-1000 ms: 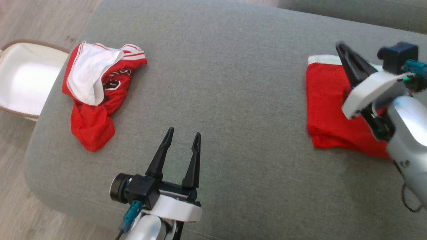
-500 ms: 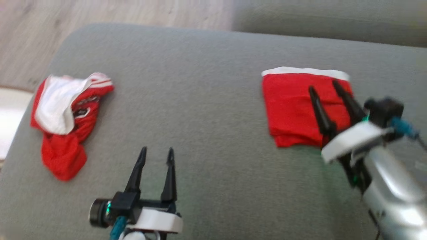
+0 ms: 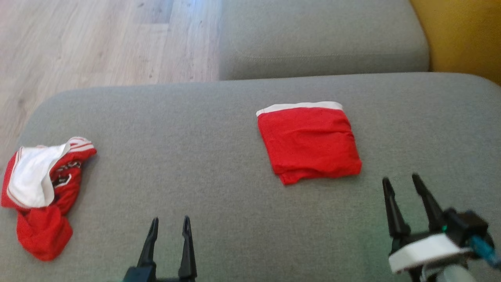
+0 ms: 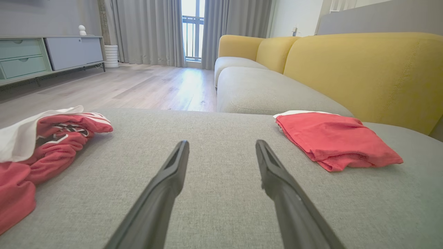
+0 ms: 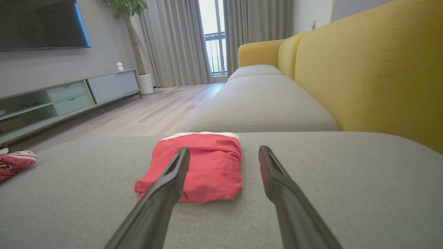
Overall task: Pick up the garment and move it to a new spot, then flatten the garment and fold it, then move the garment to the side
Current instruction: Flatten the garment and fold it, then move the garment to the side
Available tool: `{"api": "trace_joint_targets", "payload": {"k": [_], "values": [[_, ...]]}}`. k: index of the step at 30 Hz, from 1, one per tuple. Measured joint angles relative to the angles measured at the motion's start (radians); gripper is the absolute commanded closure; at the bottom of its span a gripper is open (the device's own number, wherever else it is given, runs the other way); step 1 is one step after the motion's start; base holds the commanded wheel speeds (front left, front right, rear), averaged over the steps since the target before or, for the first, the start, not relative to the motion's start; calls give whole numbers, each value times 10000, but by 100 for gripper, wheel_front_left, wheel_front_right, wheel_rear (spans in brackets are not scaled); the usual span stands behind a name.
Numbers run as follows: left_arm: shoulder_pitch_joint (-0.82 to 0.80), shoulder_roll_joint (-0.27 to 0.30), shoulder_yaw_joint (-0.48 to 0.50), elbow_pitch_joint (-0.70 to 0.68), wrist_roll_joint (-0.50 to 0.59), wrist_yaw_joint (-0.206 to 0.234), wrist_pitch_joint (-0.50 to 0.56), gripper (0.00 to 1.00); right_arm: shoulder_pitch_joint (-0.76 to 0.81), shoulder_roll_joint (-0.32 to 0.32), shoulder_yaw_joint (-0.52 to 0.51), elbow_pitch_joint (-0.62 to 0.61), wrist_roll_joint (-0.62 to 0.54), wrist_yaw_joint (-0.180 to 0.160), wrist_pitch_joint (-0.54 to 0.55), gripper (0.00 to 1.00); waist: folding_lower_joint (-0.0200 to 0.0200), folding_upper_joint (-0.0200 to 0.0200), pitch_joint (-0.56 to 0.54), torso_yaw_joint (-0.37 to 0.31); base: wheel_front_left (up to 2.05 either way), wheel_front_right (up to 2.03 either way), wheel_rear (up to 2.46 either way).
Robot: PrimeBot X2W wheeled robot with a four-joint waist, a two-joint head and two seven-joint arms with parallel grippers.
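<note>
A red garment (image 3: 309,143) with a white band lies folded into a neat square on the grey sofa seat (image 3: 203,156), right of centre; it also lies ahead in the left wrist view (image 4: 335,140) and the right wrist view (image 5: 204,166). My right gripper (image 3: 401,182) hovers open just below and right of it, holding nothing. My left gripper (image 3: 170,221) stands open near the seat's front edge, empty. A crumpled red and white jersey (image 3: 39,192) lies at the seat's far left (image 4: 41,138).
A second grey seat cushion (image 3: 321,35) lies beyond, with a yellow backrest (image 3: 465,35) on the right. Wooden floor (image 3: 98,39) runs along the left. The wrist views show a low cabinet (image 5: 69,95) and curtains (image 5: 180,41) across the room.
My right gripper has opened, let go of the folded garment and drawn back toward me. The head camera has tilted and turned, shifting the whole view.
</note>
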Motion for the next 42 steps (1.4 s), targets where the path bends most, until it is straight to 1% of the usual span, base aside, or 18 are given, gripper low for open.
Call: {"api": "trace_joint_targets", "payload": {"k": [2,6,12,18,27,39,42], "values": [[245,2,17,-58,2,33,0,0,453,244,-236,-159,-134,0,0,0,0,0,-142,-101,0,0,0],[661,6,107,-186,144,40,0,0,940,493,-299,-384,-25,0,0,0,0,0,-331,-224,0,0,0],[855,13,291,-267,428,-40,0,0,966,483,-305,-474,96,0,0,0,2,0,-488,-234,0,0,0],[883,15,295,-267,428,-146,0,0,1086,493,-343,-472,98,0,0,0,2,0,-632,-163,0,0,0],[894,15,303,-267,512,-150,0,0,1333,506,-203,-374,184,0,0,0,2,0,-812,-152,0,0,0],[892,15,314,-272,602,-217,0,0,1332,504,-153,-337,182,0,0,0,3,0,-684,-165,0,0,0],[885,15,311,-278,602,-232,0,0,1323,502,15,-217,186,0,0,0,3,0,-555,-172,0,0,0]]}}
